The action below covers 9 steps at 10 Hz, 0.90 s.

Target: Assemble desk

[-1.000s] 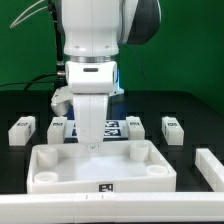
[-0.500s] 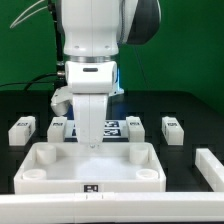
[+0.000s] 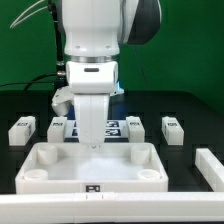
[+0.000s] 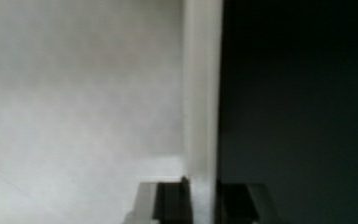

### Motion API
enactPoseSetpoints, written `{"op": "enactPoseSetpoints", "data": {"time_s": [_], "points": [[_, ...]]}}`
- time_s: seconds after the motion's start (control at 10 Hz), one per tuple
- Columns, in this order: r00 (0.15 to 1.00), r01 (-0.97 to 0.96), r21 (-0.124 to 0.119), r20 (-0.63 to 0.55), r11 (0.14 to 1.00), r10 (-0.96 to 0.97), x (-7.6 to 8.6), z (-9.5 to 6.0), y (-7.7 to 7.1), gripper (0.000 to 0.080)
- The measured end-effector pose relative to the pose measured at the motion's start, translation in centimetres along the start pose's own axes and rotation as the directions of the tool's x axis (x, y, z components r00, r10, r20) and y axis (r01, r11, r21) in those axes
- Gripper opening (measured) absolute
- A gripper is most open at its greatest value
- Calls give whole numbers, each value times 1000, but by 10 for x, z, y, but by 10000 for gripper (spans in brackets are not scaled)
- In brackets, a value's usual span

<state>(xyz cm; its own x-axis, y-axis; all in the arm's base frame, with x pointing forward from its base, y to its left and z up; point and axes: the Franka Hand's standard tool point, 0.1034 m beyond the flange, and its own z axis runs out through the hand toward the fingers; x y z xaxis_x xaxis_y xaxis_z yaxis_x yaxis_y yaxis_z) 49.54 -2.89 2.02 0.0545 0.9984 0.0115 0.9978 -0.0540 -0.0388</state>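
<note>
Two desk legs (image 3: 22,130) lie on the black bench (image 3: 190,105) at the exterior view's left. In the middle the gripper (image 3: 92,145) reaches down, jaws pinching the far rim of the desk top (image 3: 55,178), which sits flat. Two further legs (image 3: 172,128) lie at the right.

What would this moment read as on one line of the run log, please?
claw: astride desk top rear wall, apparently closed on it | legs: four loose behind | marker board: behind claw
</note>
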Motion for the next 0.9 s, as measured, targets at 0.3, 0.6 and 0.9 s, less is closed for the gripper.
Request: {"op": "enactPoseSetpoints", "data": {"time_s": [0.3,0.6,0.9], "points": [[1000,7,-22,-18,1000,-8,36,0,17,55],[999,-18,6,-28,1000,19,59,0,20,55],[999,-23,24,-28,999,24,65,0,20,55]]}}
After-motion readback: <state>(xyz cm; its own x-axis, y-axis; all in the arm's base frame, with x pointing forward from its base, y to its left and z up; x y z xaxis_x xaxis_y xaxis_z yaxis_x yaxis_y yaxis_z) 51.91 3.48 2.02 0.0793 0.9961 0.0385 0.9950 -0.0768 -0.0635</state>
